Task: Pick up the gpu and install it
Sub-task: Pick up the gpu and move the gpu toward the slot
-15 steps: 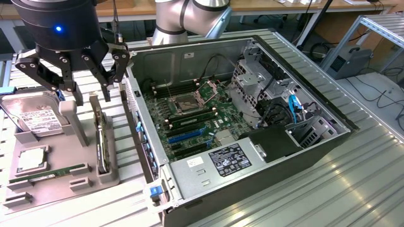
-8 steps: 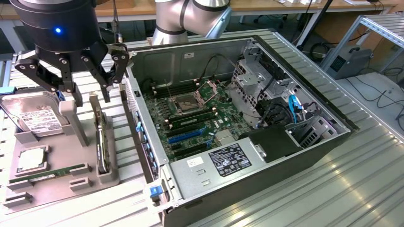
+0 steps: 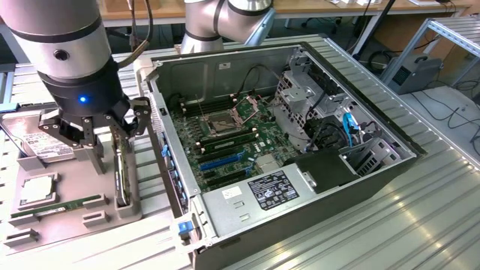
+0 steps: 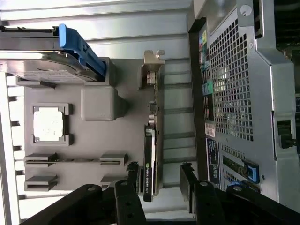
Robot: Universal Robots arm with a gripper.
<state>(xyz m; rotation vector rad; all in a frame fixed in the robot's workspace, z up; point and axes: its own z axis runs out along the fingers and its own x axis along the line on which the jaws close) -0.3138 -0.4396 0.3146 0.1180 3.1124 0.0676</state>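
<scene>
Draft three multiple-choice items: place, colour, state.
1. Where is the thin black expansion card with silvery end bracket?
A. On edge in the grey holder tray
B. In a motherboard slot
C. On the floor
2. Colour of the plastic rail on the silver hard drive?
A. Red
B. Blue
C. Yellow
3. State of the claw?
A. Shut on the card
B. Shut on a memory stick
C. Open, astride the card
Answers: 1 A, it stands in the tray's slot; 2 B, it is plainly blue; 3 C, its jaws stand apart either side of the card.
</scene>
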